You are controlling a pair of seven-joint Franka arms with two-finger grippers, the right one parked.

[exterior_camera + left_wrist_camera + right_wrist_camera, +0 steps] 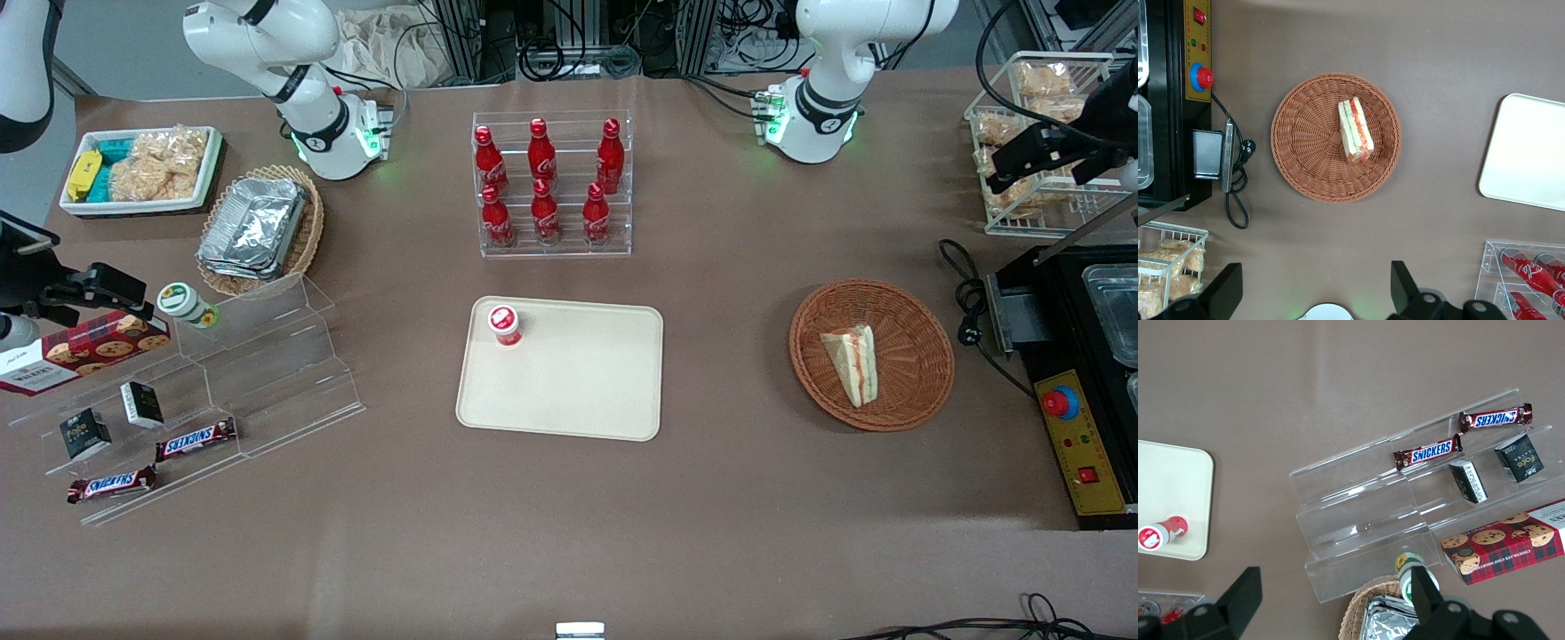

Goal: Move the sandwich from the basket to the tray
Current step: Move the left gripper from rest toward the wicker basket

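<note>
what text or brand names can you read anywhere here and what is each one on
"SNICKERS": on both candy bars on the clear stepped stand.
"Coca-Cola" script: on the red bottles, only just legible.
"CHOCOLATE CHIP": on the cookie box, only just legible.
Two small black boxes, control panel: print too small to read.
Sandwich, basket, tray: no text.
Tool, above the basket: no text.

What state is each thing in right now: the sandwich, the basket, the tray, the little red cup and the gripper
sandwich: lying in the basket, not gripped
basket: upright on the table, holding only the sandwich
tray: flat on the table, no sandwich on it yet
red cup: standing on a corner of the tray
gripper: jaws open, high above the table near the basket, holding nothing
</note>
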